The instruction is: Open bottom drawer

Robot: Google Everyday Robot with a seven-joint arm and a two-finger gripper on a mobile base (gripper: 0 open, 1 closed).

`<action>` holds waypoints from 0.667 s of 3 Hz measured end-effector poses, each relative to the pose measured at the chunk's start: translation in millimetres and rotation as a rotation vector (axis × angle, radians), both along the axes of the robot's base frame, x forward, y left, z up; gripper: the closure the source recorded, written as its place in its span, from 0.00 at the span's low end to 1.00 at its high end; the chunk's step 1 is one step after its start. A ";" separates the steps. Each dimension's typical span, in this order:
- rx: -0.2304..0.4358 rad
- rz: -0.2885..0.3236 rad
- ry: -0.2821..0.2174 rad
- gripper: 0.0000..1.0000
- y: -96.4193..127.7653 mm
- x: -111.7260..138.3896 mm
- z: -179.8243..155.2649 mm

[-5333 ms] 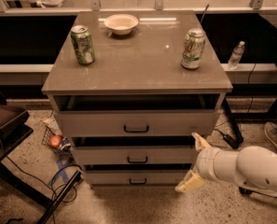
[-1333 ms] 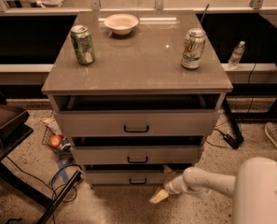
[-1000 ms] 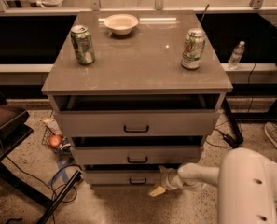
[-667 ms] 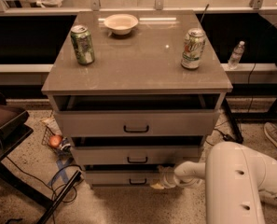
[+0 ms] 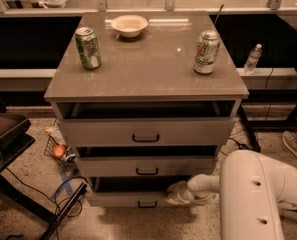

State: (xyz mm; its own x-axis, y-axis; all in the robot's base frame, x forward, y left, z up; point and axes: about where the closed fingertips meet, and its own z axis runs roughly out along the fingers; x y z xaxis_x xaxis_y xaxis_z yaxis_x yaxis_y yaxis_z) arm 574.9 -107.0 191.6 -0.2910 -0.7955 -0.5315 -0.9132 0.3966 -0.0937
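Speckled floor (image 5: 38,170); gripper (image 5: 174,194) closer in than before — at the bottom drawer (image 5: 119,199); grip unclear

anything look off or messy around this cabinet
Nothing spilled: the green can, pale can and bowl stand upright. Top drawer, middle drawer and bottom drawer all sit slightly ajar. A basket of items stands on the floor left of the cabinet. The gripper is at the bottom drawer's front, right of its handle.

No words or numbers can be read, not on the green can (image 5: 88,48) or the pale can (image 5: 206,52). The gripper (image 5: 174,194) is right at the bottom drawer (image 5: 113,199) front.
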 end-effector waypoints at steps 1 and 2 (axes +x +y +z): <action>0.000 0.000 0.000 1.00 -0.1 -0.1 4.0; 0.004 -0.003 0.002 1.00 -1.9 -5.1 4.1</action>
